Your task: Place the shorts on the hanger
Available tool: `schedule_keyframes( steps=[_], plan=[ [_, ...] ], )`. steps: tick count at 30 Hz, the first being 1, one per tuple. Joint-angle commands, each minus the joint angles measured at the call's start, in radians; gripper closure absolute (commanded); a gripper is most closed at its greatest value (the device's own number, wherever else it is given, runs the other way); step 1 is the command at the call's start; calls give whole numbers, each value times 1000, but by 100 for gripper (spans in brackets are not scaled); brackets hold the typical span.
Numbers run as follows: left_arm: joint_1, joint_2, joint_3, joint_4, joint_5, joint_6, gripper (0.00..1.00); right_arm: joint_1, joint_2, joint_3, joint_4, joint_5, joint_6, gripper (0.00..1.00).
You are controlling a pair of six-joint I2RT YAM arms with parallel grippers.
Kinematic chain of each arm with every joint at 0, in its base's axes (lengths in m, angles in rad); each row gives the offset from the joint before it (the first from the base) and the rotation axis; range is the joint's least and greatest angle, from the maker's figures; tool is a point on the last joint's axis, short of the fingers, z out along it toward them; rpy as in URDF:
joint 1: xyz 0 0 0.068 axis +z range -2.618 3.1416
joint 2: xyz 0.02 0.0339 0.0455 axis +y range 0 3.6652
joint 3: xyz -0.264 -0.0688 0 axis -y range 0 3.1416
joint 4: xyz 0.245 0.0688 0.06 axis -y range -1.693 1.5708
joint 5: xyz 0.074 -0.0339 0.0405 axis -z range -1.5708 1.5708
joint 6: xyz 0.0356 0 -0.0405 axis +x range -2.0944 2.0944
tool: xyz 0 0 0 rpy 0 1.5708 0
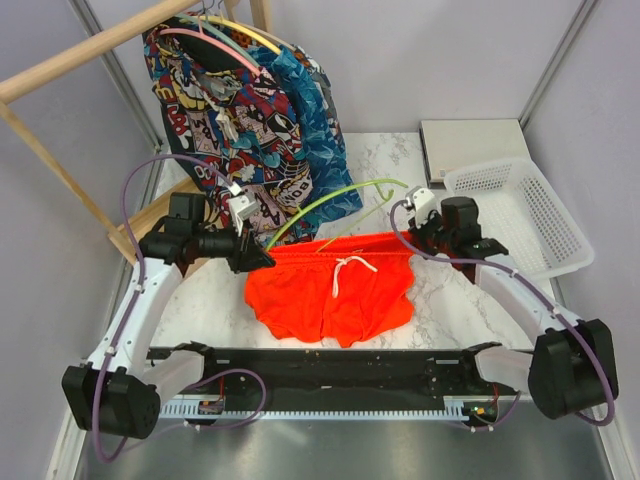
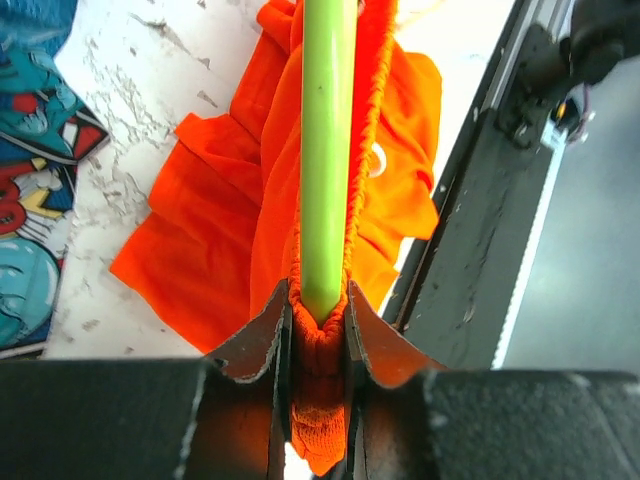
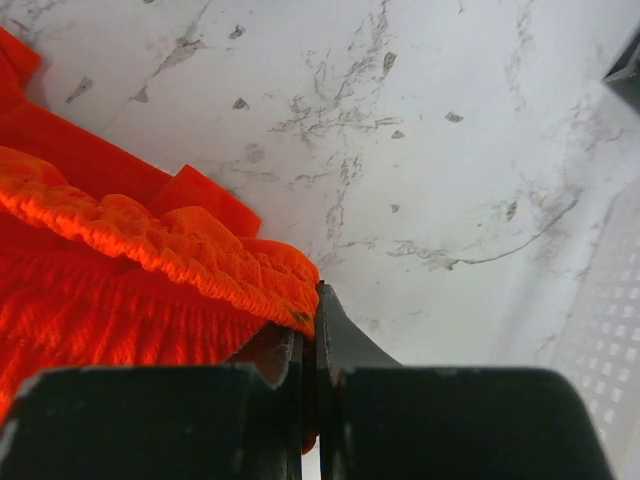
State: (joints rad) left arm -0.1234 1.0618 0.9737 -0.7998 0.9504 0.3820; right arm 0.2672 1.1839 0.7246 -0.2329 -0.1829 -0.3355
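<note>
The orange-red shorts [image 1: 335, 290] hang stretched between my two grippers, with the legs drooping onto the marble table and the white drawstring in the middle. My left gripper [image 1: 262, 258] is shut on the left waistband corner together with one end of the lime-green hanger [image 1: 330, 198]. The hanger arcs up and right above the waistband. In the left wrist view the green bar [image 2: 328, 150] runs into the shut gripper [image 2: 320, 320], wrapped by the waistband [image 2: 230, 220]. My right gripper [image 1: 415, 238] is shut on the right waistband corner [image 3: 130, 270], pinched at the gripper [image 3: 310, 310].
A wooden rack [image 1: 90, 50] at the back left holds a comic-print garment [image 1: 215, 110] and a blue patterned garment [image 1: 310, 110] on pink and yellow hangers. A white basket [image 1: 520, 215] and a grey box [image 1: 470, 145] stand at the right. A black rail [image 1: 320, 365] runs along the near edge.
</note>
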Motion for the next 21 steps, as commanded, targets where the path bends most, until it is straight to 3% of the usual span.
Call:
schedule_keyframes(
  steps=[1,5,9,21],
  plan=[
    [53,-74,28,-148,-41,239,98,-206,87,84,-141,39,-10,100],
    [51,-89,14,-226,-74,388,98,-324,152,150,-189,-47,4,100],
    [51,-91,13,-281,-139,521,98,-353,187,235,-229,-102,13,100],
    [-100,-34,23,-262,-378,551,98,-349,122,317,-279,-129,35,100]
  ],
)
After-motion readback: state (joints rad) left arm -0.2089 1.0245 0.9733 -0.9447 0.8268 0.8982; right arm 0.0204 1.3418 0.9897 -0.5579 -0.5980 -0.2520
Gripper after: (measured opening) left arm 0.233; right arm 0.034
